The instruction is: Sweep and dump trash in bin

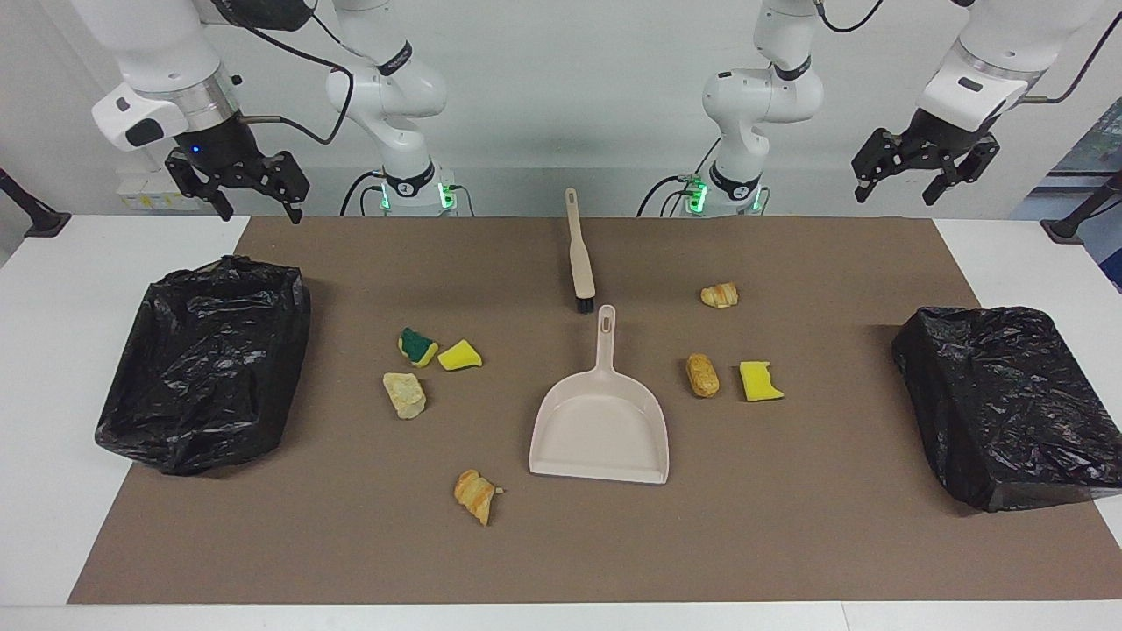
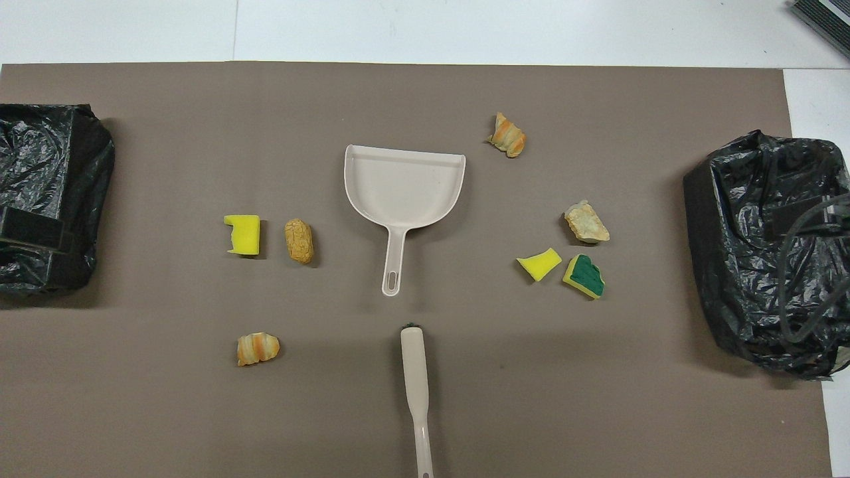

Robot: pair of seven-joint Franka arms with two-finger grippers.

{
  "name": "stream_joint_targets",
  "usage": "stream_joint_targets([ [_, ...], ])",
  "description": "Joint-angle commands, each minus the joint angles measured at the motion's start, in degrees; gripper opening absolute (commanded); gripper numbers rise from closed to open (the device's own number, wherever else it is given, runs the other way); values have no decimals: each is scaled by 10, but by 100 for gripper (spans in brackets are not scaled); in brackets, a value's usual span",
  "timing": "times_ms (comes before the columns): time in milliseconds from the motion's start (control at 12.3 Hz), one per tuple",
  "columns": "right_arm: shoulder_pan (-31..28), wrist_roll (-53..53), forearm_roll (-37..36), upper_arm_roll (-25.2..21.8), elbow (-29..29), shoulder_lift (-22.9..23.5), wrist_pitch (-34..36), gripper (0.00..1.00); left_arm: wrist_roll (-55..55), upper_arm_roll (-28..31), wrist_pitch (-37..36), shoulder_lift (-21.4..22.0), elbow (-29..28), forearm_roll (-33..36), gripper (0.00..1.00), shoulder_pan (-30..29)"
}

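Observation:
Several trash scraps lie on the brown mat (image 1: 789,526). Toward the right arm's end are a green-topped sponge (image 1: 417,347), a yellow sponge piece (image 1: 459,355), a pale bread lump (image 1: 404,394) and a croissant piece (image 1: 476,496). Toward the left arm's end are a croissant (image 1: 720,295), a bread roll (image 1: 702,375) and a yellow sponge (image 1: 760,381). A beige dustpan (image 1: 600,421) lies mid-mat, with a beige brush (image 1: 579,254) nearer to the robots. My right gripper (image 1: 260,197) and left gripper (image 1: 903,184) hang open and empty, raised over the black bins at their own ends of the mat.
A black bag-lined bin (image 1: 206,372) stands at the right arm's end of the mat and another (image 1: 1008,403) at the left arm's end. White table (image 1: 53,394) surrounds the mat. Both arms wait.

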State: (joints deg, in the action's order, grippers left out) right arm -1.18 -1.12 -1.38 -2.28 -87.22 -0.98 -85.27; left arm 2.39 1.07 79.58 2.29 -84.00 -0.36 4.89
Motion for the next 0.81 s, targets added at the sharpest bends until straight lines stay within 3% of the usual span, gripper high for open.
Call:
stream_joint_targets([
  [0,-5,-15,-6,3,-12,-8,-8,100,2,3,0,15,-17,-4,100,3],
  [488,-5,-16,-6,4,-15,-10,-7,100,-5,-14,3,24,-33,-5,100,6],
  [732,2,-17,-2,6,-15,-6,-6,100,-29,-26,47,91,-164,-14,100,55],
])
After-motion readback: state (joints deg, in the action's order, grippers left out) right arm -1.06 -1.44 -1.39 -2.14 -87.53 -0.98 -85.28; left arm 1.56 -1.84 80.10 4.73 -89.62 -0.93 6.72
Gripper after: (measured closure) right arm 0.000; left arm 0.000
